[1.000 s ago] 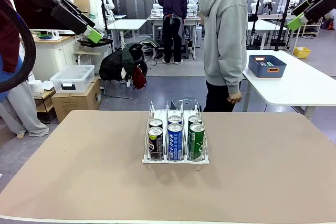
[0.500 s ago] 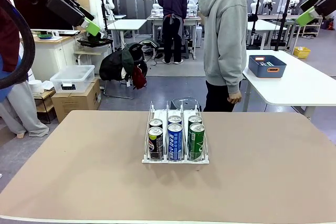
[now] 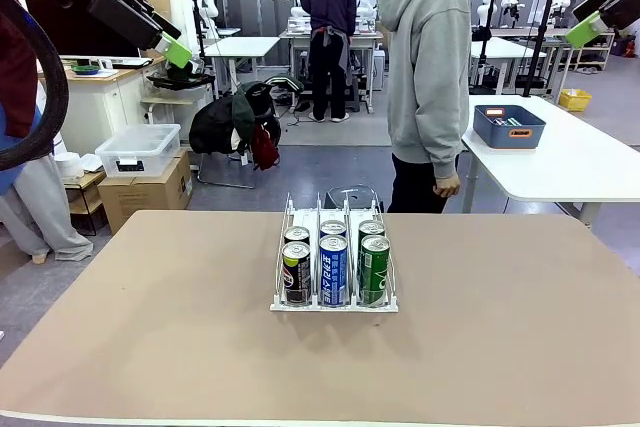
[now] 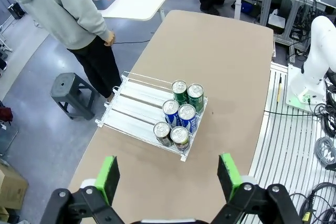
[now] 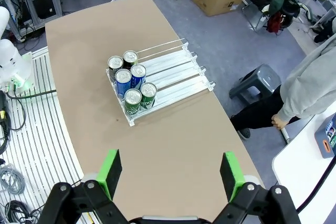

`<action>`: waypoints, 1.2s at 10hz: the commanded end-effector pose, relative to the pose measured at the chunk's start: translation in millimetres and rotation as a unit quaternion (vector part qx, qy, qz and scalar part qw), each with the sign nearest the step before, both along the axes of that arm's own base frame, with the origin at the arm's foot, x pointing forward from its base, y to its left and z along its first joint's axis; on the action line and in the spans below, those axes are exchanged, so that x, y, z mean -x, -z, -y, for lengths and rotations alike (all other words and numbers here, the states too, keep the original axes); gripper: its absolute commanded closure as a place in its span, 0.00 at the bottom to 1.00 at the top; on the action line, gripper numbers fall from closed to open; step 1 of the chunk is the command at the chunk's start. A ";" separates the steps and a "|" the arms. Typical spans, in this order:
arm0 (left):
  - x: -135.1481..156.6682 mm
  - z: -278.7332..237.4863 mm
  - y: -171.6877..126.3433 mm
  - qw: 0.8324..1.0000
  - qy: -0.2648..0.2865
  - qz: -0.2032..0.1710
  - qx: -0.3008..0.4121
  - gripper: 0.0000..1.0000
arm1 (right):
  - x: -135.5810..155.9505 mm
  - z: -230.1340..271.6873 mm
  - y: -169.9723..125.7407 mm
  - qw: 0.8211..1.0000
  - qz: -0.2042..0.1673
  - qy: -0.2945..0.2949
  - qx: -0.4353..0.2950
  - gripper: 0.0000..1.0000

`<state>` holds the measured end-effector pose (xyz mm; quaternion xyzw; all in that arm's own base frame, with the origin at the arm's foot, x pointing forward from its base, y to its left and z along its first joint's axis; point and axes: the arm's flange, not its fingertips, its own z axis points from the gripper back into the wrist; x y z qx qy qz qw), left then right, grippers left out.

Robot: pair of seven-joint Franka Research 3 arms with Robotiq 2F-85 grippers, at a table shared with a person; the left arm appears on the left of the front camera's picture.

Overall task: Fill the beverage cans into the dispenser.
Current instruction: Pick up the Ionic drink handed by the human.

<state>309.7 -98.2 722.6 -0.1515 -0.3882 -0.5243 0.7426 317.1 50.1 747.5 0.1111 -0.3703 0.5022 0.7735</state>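
Note:
The dispenser stands in the middle of the tan table, a white wire rack with three lanes. Several beverage cans fill its near end, two per lane: black cans left, blue-and-white cans in the middle, green cans right. Both arms are raised high above the table. My left gripper hangs open at the upper left, my right gripper open at the upper right. The left wrist view looks down past the left gripper at the dispenser. The right gripper hovers high up, well to the side of the dispenser.
A person in a grey hoodie stands at the table's far side, hands down. Behind them a white table carries a blue bin. A grey stool sits by the far edge. Bare tabletop surrounds the rack.
Both grippers rose a little higher and outward from one second ago, then held still. The cans, the dispenser and the person have not moved.

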 end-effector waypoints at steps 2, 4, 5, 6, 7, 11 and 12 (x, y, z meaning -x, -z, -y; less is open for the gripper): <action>-0.9 -1.6 0.5 1.000 -0.004 0.001 -0.002 0.00 | -0.8 -0.5 0.8 1.000 0.001 -0.003 0.002 0.00; -0.9 -1.6 0.5 1.000 -0.004 0.001 -0.002 0.00 | -0.8 -0.5 0.8 1.000 0.001 -0.003 0.002 0.00; -0.9 -1.6 0.5 1.000 -0.004 0.001 -0.002 0.00 | -0.8 -0.5 0.8 1.000 0.001 -0.003 0.002 0.00; -0.9 -1.6 0.5 1.000 -0.004 0.001 -0.002 0.00 | -0.8 -0.5 0.8 1.000 0.001 -0.003 0.002 0.00; -0.9 -1.6 0.5 1.000 -0.004 0.001 -0.002 0.00 | -0.8 -0.5 0.8 1.000 0.001 -0.003 0.002 0.00; -0.9 -1.6 0.5 1.000 -0.004 0.001 -0.002 0.00 | -0.8 -0.5 0.8 1.000 0.001 -0.003 0.002 0.00; -0.9 -1.6 0.5 1.000 -0.004 0.001 -0.002 0.00 | -0.8 -0.5 0.8 1.000 0.001 -0.003 0.002 0.00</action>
